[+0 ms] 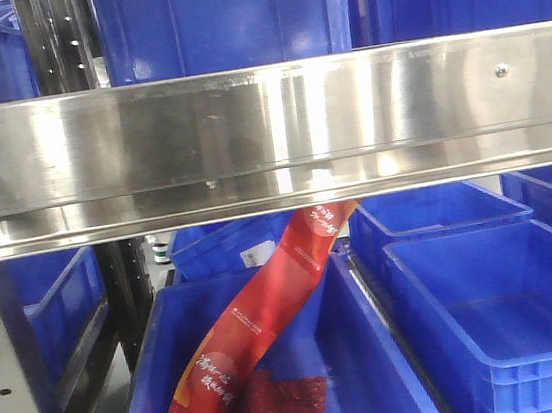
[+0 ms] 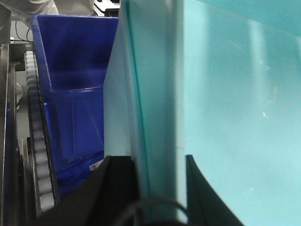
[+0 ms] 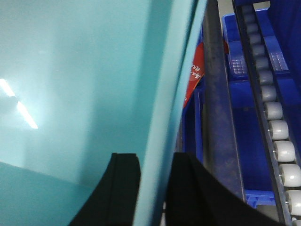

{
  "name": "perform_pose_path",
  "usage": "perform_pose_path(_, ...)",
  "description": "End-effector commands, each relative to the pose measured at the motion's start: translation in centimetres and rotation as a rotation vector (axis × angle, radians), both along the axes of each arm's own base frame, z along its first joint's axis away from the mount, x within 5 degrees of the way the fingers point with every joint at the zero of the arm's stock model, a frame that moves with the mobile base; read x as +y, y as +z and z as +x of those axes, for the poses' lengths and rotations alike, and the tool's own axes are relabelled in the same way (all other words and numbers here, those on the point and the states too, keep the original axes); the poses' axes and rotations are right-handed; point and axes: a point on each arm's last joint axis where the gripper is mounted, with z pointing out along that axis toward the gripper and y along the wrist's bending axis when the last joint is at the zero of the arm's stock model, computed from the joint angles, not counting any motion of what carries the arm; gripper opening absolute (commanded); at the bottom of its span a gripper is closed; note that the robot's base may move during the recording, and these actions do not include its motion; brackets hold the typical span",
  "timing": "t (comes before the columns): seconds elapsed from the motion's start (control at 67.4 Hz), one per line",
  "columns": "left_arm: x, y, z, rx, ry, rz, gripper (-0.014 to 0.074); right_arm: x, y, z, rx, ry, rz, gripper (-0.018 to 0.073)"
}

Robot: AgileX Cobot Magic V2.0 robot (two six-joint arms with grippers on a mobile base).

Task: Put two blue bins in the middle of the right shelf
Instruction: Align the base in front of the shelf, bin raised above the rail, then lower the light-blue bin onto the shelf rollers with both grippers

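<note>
Right now you have both arms on one bin: the left gripper (image 2: 162,188) has its black fingers clamped across the rim wall of a pale teal-looking bin (image 2: 225,103), and the right gripper (image 3: 155,188) is clamped the same way on the opposite wall (image 3: 75,94). The teal colour is real, so don't treat it as one of the blue bins; I judge this as the carry step, bin lifted and held between the arms.

From the front view, you are facing a steel shelf rail (image 1: 268,137) with blue bins above and below. A bin holding a red packet (image 1: 261,329) sits lower left, an empty bin (image 1: 511,319) lower right. Roller tracks (image 3: 277,127) run beside the held bin.

Your next move calls for keeping both grips level and sliding the bin onto the right shelf's middle tier without catching the rail.

The red packet carries white Chinese characters, too small to read; no brand is legible.
</note>
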Motion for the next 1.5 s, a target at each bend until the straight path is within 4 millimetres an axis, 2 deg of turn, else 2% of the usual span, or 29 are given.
perform_pose_path(0.0,0.1,2.4,-1.1,-0.104,-0.008,-0.13,-0.0111,-0.1,1.3,-0.3,-0.095,0.018,0.02,-0.0162)
perform_pose_path(0.787,0.0,2.1,-1.2,-0.064,-0.023,-0.131,-0.0111,0.0,1.4,-0.3,-0.108,0.017,0.025,-0.0162)
perform_pose_path(0.906,-0.2,0.9,-1.6,0.053,-0.051,-0.084,-0.0111,0.0,1.1,0.1,-0.105,0.015,0.011,-0.0162)
perform_pose_path(1.084,-0.4,-1.1,-1.2,0.198,-0.062,0.012,-0.0111,0.6,-0.4,1.8,-0.067,0.032,-0.04,-0.0162)
perform_pose_path(1.485,-1.1,-6.8,2.1,0.478,-0.042,0.218,-0.0111,1.6,-5.0,6.9,-0.022,-0.003,-0.18,-0.0162)
